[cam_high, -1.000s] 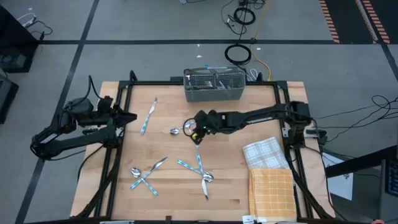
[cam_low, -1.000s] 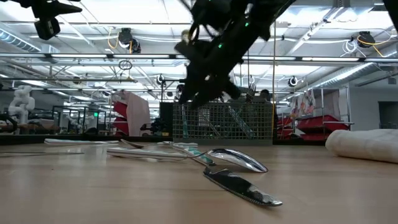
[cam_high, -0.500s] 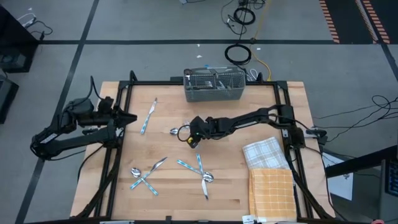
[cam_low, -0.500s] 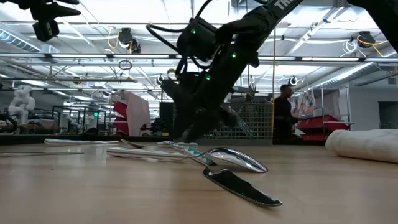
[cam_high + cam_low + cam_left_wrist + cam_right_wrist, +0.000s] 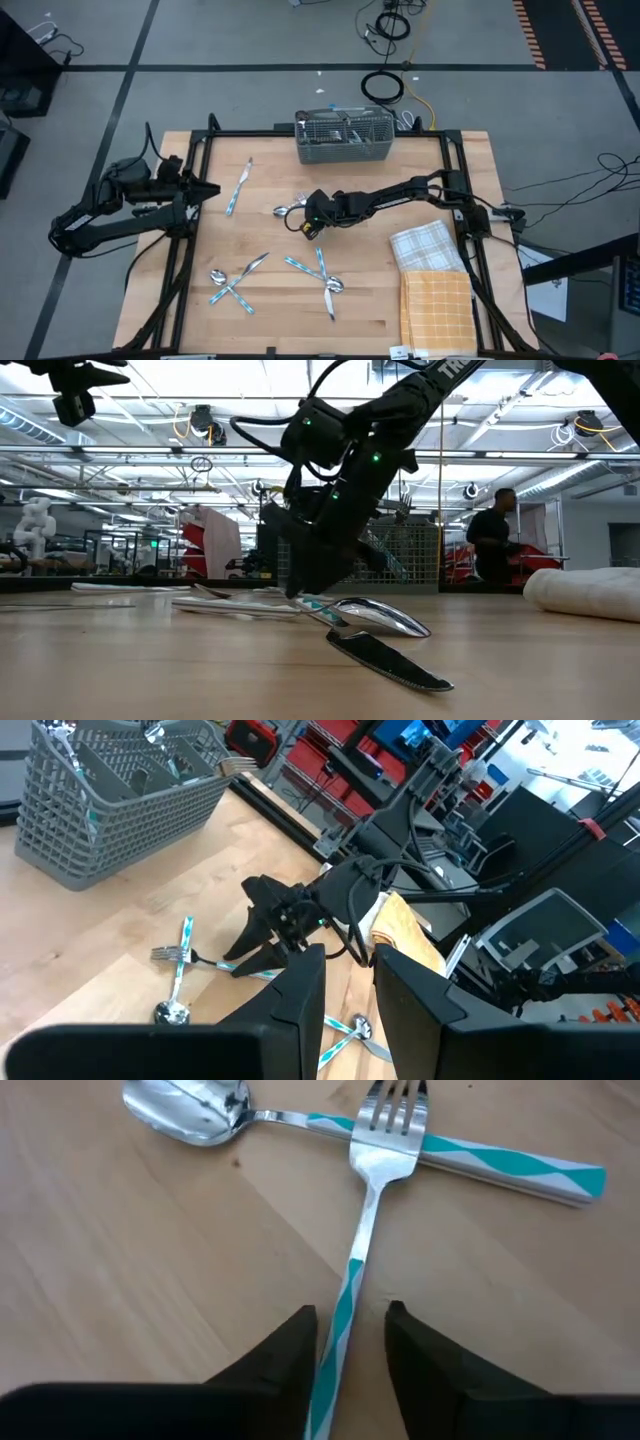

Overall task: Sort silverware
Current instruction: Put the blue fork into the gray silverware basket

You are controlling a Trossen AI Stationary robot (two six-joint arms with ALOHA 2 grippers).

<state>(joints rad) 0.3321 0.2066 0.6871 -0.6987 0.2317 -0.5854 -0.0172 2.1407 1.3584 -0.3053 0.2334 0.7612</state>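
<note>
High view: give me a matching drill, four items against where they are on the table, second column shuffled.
Items:
1. wire caddy
2. folded cloths
3. right gripper
4. left gripper

Places:
A. at the table's left edge, above the wood
B. far edge, middle
C. near right corner
D. mid-table, fingers either side of a fork handle

Pairs: 1-B, 2-C, 3-D, 4-A

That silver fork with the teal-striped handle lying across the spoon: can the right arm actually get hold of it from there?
Probably yes. The right gripper is down at the table, its dark fingers either side of the fork handle. The fork's head rests on the silver spoon, which might shift.
</note>
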